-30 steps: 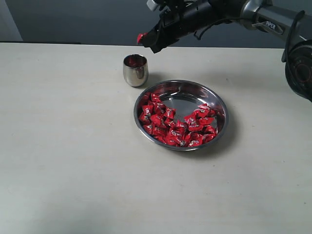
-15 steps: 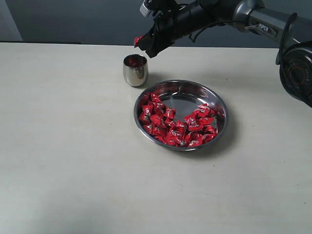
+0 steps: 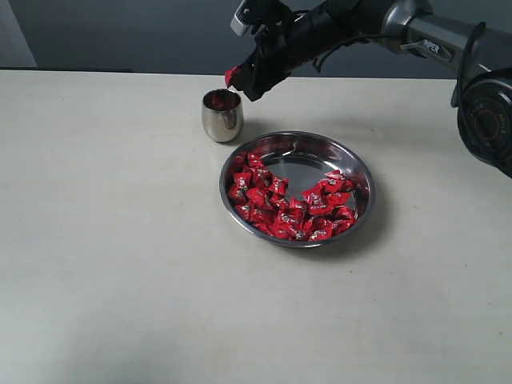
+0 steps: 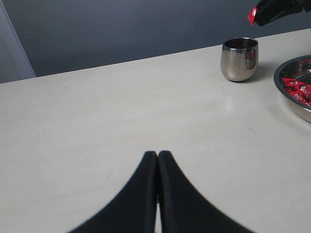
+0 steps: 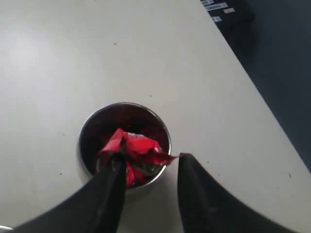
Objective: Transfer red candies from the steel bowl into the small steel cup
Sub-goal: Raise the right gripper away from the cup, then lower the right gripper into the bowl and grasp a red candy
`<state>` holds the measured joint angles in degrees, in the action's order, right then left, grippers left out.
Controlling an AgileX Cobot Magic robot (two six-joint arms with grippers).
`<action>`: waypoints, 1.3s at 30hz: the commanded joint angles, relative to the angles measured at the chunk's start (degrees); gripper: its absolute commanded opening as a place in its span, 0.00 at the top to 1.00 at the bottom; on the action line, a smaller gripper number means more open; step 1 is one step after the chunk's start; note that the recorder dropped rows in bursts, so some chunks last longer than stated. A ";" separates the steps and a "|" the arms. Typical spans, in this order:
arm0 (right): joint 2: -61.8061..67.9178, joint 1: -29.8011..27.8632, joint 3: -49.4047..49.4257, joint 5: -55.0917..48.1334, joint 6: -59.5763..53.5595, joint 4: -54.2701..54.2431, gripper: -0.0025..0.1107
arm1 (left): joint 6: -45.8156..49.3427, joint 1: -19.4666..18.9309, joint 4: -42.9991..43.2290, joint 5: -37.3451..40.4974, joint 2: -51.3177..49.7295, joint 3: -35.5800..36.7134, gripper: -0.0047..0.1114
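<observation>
Cream table (image 3: 120, 240), grey wall (image 3: 120, 32). Polished small steel cup (image 3: 222, 114) at eleven o'clock of steel bowl (image 3: 300, 164); right gripper (image 5: 148, 162) parted around crinkled red candy (image 5: 133, 145); left gripper (image 4: 158, 154) closed.

One steel bowl (image 3: 308, 164), one small steel cup (image 3: 222, 120), roughly two dozen red candies (image 3: 280, 214)

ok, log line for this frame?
right end effector: jaws apart, red candy at tips over small steel cup | left end effector: shut | steel bowl: red candies inside
</observation>
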<state>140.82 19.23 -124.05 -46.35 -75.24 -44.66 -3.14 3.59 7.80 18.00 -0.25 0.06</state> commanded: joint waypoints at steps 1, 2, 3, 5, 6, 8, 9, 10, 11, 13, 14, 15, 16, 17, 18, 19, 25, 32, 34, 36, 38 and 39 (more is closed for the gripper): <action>0.06 0.78 -0.25 -0.19 0.27 1.86 0.58 | -0.32 0.60 -0.02 -0.31 0.25 -0.06 0.96; 0.06 0.93 -0.25 0.47 0.27 1.99 0.56 | -0.32 0.60 -0.02 -0.31 0.25 -0.06 0.96; 0.06 0.93 -0.25 0.60 0.27 1.98 0.55 | -0.32 0.60 -0.02 -0.31 0.25 -0.06 0.96; 0.06 0.93 -0.25 1.07 0.27 1.78 0.55 | -0.32 0.60 -0.02 -0.31 0.25 -0.06 0.96; 0.06 0.93 -0.25 1.47 0.41 1.75 0.56 | -0.32 0.60 -0.02 -0.31 0.25 -0.06 0.96; 0.06 0.93 -0.25 2.58 0.67 1.31 0.56 | -0.32 0.60 -0.02 -0.31 0.25 -0.06 0.96; 0.06 0.93 -0.25 3.13 0.67 0.81 0.56 | -0.32 0.60 -0.02 -0.31 0.25 -0.06 0.96; 0.06 0.93 -0.25 3.40 0.67 0.73 0.56 | -0.32 0.60 -0.02 -0.31 0.25 -0.06 0.96; 0.06 0.82 -0.25 3.98 0.78 0.73 0.56 | -0.32 0.60 -0.02 -0.31 0.25 -0.06 0.96; -0.33 0.24 -0.25 4.83 4.16 1.84 0.56 | -0.32 0.60 -0.02 -0.31 0.25 -0.06 0.96; -0.60 -0.06 -0.25 4.67 7.28 3.19 0.56 | -0.32 0.60 -0.02 -0.31 0.25 -0.06 0.96; -0.88 -0.46 -0.25 3.96 10.80 4.71 0.56 | -0.32 0.60 -0.02 -0.31 0.25 -0.06 0.96; -1.16 -0.93 -0.25 2.26 13.69 6.86 0.56 | -0.32 0.60 -0.02 -0.31 0.25 -0.06 0.96; -1.53 -1.53 -0.25 -0.33 15.63 9.02 0.56 | -0.32 0.60 -0.02 -0.31 0.25 -0.06 0.96; -1.71 -1.98 -0.25 -3.70 16.52 10.56 0.56 | -0.32 0.60 -0.02 -0.31 0.25 -0.06 0.96; -1.97 -2.62 -0.25 -7.32 17.32 12.03 0.56 | -0.32 0.60 -0.02 -0.31 0.25 -0.06 0.96; -2.37 -4.08 -0.25 -23.61 18.96 17.86 0.56 | -0.32 0.60 -0.02 -0.31 0.25 -0.06 0.96; -2.37 -3.36 0.64 -23.61 30.16 23.44 0.56 | -0.32 0.60 -0.02 -0.31 0.25 -0.06 0.96; -2.37 -2.67 1.22 -23.61 32.43 24.29 0.56 | -0.32 0.60 -0.02 -0.31 0.25 -0.06 0.96; -2.37 -1.88 2.36 -23.61 35.43 24.94 0.56 | -0.32 0.60 -0.02 -0.31 0.25 -0.06 0.96; -2.37 -0.91 4.12 -23.61 36.52 25.02 0.56 | -0.32 0.60 -0.02 -0.31 0.25 -0.06 0.96; -2.37 -0.35 5.12 -23.61 36.52 25.02 0.56 | -0.32 0.60 -0.02 -0.31 0.25 -0.06 0.96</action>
<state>139.15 17.44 -121.06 -69.57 -40.26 -20.01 -3.14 3.59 7.80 18.09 -0.25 0.06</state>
